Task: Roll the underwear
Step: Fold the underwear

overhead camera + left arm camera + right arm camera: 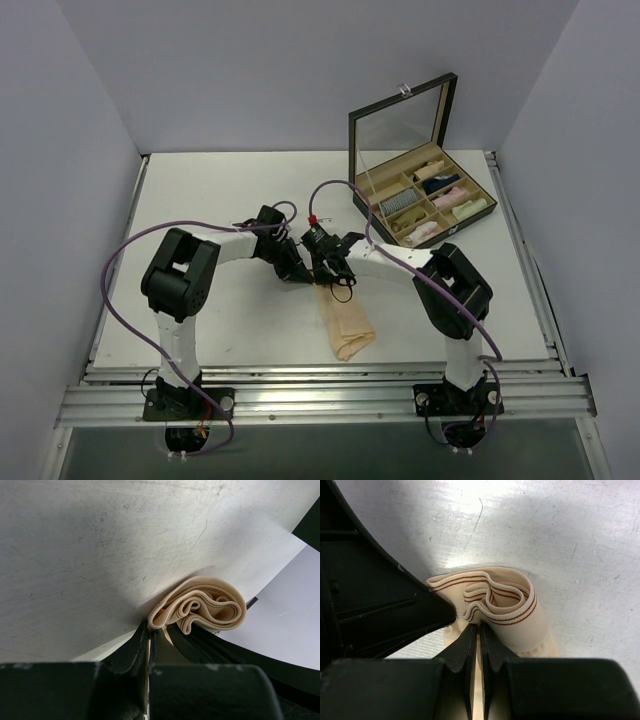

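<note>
Grip check — left pincer and right pincer clamped on the underwear coil; turn both evenly toward the flat tail, keeping layers tight.

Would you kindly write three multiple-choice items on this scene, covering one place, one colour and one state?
1. Where on the table is the box?
A. Near left corner
B. Far right
C. Between the arm bases
2. What colour is the stitching on the underwear?
A. Blue
B. Green
C. Reddish brown
3. How are the left gripper and right gripper?
A. Both open above the cloth
B. Both shut on the underwear's rolled end
C. One holding the lid
Answers: 1 B, the top view shows it standing open at the far right; 2 C, twin reddish-brown lines run along the band; 3 B, each wrist view shows cloth pinched between closed jaws.
</note>
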Robot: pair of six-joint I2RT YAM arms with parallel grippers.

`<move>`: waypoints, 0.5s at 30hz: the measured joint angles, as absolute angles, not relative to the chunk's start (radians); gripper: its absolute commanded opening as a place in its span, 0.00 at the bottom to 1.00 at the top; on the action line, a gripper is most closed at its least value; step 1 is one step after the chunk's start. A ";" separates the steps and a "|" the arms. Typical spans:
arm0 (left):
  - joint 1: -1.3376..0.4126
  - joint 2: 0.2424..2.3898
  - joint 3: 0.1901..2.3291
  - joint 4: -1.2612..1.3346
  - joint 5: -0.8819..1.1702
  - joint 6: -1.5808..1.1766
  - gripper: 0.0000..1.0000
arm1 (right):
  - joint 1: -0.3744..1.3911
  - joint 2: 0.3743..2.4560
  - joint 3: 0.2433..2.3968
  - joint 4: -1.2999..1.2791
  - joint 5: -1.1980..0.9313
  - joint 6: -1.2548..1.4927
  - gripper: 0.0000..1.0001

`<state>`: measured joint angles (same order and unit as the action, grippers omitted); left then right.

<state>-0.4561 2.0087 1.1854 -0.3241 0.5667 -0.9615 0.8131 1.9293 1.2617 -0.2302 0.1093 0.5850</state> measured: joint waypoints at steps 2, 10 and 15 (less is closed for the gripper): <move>-0.456 2.009 1.185 -0.320 0.567 -0.962 0.02 | 0.813 1.929 1.264 -0.233 0.110 0.581 0.00; -0.456 2.011 1.179 -0.294 0.570 -0.965 0.02 | 0.813 1.946 1.293 -0.258 0.123 0.572 0.12; -0.456 2.011 1.178 -0.284 0.569 -0.966 0.02 | 0.813 1.959 1.310 -0.267 0.128 0.572 0.19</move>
